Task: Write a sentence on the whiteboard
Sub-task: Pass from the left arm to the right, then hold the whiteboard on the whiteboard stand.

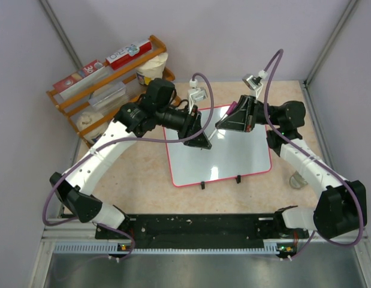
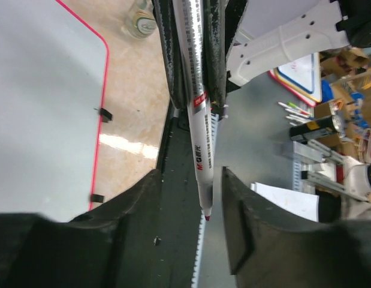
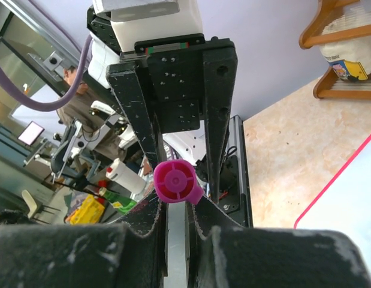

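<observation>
We read right gripper [image 3: 176,211] clamped on marker [image 2: 197,138]. Left gripper [image 2: 191,174] parted, clear of marker tip. Marker axis runs gripper to gripper. Whiteboard [image 1: 221,157] blank, flat on desk [image 1: 137,180] beneath both; right arm best placed.

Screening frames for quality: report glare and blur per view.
Top external: bright glare on the white pink-rimmed whiteboard. Left wrist: bright glare on the tan tabletop; left tool's black fingers blurred, white marker pen sharp. Right wrist: right tool's fingers soft, magenta cap sharp.
</observation>
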Tool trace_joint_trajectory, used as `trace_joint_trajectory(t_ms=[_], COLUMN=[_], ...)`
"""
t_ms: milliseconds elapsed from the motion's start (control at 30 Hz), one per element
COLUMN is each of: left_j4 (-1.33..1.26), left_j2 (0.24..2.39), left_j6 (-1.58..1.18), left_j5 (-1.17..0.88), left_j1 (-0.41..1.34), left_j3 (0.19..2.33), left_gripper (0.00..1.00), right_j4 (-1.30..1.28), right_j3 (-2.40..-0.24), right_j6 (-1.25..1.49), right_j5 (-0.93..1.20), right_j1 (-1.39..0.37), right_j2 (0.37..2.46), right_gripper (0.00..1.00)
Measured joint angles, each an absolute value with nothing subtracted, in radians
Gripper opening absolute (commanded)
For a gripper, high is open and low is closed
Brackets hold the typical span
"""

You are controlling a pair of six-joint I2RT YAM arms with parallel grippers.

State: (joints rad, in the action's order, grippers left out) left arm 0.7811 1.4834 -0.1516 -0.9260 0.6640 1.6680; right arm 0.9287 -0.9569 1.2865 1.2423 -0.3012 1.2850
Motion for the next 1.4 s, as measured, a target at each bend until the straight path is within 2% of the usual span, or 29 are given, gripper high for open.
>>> trace_joint_trajectory(t_ms=[100, 200, 367, 600, 1033, 1400], left_j4=[0.783, 0.781, 0.748, 0.633, 0.460, 0.416], left_j2=[1.477, 1.462, 1.395, 1.262, 1.108, 1.042], left_j6=[-0.144, -0.144, -0.155, -0.208, -0.404, -0.492], left_j5=[-0.883, -0.838, -0.765, -0.662, -0.532, -0.437], left_j1=[0.663, 0.661, 0.651, 0.598, 0.374, 0.326], left_j3=[1.668, 1.668, 1.640, 1.528, 1.201, 0.986], left_gripper=[0.73, 0.77, 0.79, 0.82, 0.83, 0.84], right_j4=[0.849, 0.700, 0.371, 0.119, -0.055, -0.102], right_j3=[-0.957, -0.958, -0.982, -0.989, -0.896, -0.789], right_j6=[1.238, 1.129, 0.892, 0.693, 0.527, 0.497], right_j5=[1.231, 1.203, 1.113, 0.958, 0.677, 0.556], right_j1=[-0.301, -0.301, -0.304, -0.305, -0.305, -0.305], right_j2=[1.275, 1.247, 1.179, 1.070, 0.820, 0.658], right_gripper=[0.00, 0.00, 0.00, 0.00, 0.00, 0.00])
